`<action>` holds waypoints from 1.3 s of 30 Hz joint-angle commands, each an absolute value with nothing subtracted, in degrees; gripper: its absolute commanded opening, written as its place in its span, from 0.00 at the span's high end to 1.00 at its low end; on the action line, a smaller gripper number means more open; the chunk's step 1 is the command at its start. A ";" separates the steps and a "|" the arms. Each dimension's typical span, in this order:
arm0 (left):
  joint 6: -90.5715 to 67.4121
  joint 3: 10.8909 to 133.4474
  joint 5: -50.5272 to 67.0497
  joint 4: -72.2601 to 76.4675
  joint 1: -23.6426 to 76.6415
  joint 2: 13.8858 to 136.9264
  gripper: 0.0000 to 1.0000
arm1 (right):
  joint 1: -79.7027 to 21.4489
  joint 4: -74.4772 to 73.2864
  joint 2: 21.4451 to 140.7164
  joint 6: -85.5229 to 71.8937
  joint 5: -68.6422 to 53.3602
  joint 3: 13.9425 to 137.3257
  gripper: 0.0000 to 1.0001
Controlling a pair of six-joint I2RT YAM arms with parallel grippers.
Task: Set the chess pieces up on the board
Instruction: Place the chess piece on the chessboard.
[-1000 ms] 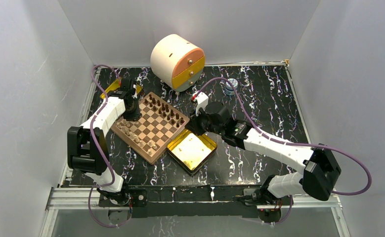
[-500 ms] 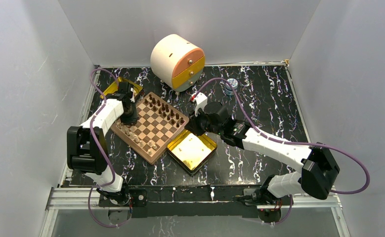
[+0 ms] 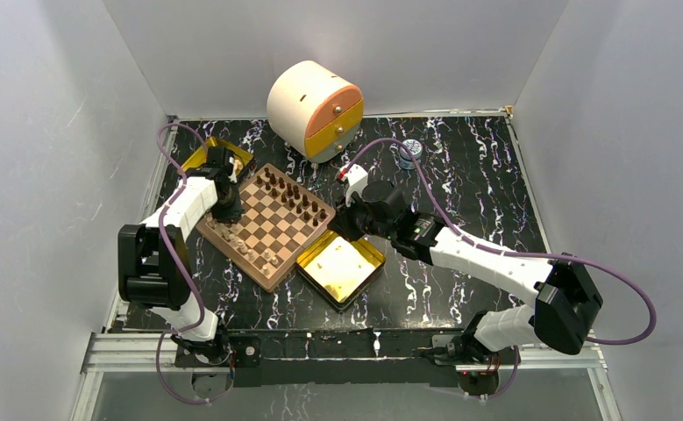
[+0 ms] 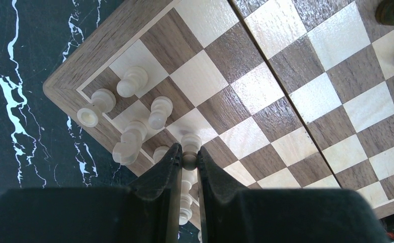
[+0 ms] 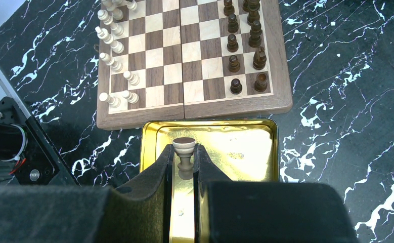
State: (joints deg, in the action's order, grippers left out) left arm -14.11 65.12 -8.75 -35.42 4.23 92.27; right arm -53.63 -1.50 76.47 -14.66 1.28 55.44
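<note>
The board (image 3: pixel 276 230) lies left of centre. Dark chess pieces (image 3: pixel 298 195) line its far right side and light ones (image 3: pixel 241 246) its near left side. My left gripper (image 3: pixel 228 207) hangs over the board's left corner. In the left wrist view it (image 4: pixel 188 152) is shut on a light tan pawn (image 4: pixel 190 140), with several light pieces (image 4: pixel 131 81) around it, standing upright. My right gripper (image 3: pixel 348 224) hovers over a gold tin (image 3: pixel 359 279). In the right wrist view it (image 5: pixel 183 152) is shut on a light pawn (image 5: pixel 183 145), held base outward.
A second gold tin (image 3: pixel 199 156) sits behind the board's left corner. A round cream cabinet with orange and yellow drawers (image 3: pixel 314 110) stands at the back. A small grey object (image 3: pixel 409 153) lies back right. White walls close in three sides.
My left gripper has shifted slightly left and nearer along the board's left corner. The right gripper has barely moved and still holds its pawn.
</note>
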 commanded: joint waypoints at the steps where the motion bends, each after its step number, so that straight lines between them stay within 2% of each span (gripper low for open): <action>1: -13.71 64.00 -8.31 -34.50 3.96 92.17 0.98 | -53.44 1.34 76.33 -14.15 1.05 57.92 0.91; 7: -13.71 63.61 -8.48 -34.22 3.96 92.90 0.97 | -53.44 1.25 76.16 -14.08 1.17 57.93 0.90; 16: -13.54 64.10 -8.94 -34.35 3.96 93.08 0.82 | -53.44 1.29 75.96 -13.87 1.32 57.72 0.90; 22: -13.93 65.98 -8.41 -36.01 3.96 92.14 0.77 | -53.44 1.25 75.70 -14.30 1.32 57.79 0.90; 24: -14.30 67.04 -8.01 -36.97 3.96 91.30 0.72 | -53.44 1.32 75.80 -15.25 1.23 57.90 0.90; 28: -14.75 69.08 -7.61 -38.23 3.96 88.17 0.69 | -53.44 2.78 76.98 -21.07 -1.27 57.73 0.91; 31: -15.25 70.48 -2.92 -38.58 3.96 85.91 0.66 | -53.43 4.03 78.45 -26.79 -2.02 58.17 0.91; 39: -18.34 66.56 25.11 -32.88 3.96 78.93 0.66 | -53.44 12.87 80.73 -44.05 0.98 58.56 0.91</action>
State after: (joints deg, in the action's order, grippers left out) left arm -16.10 68.58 8.88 -35.75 4.19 83.83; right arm -53.63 3.09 81.06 -33.10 -0.60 56.47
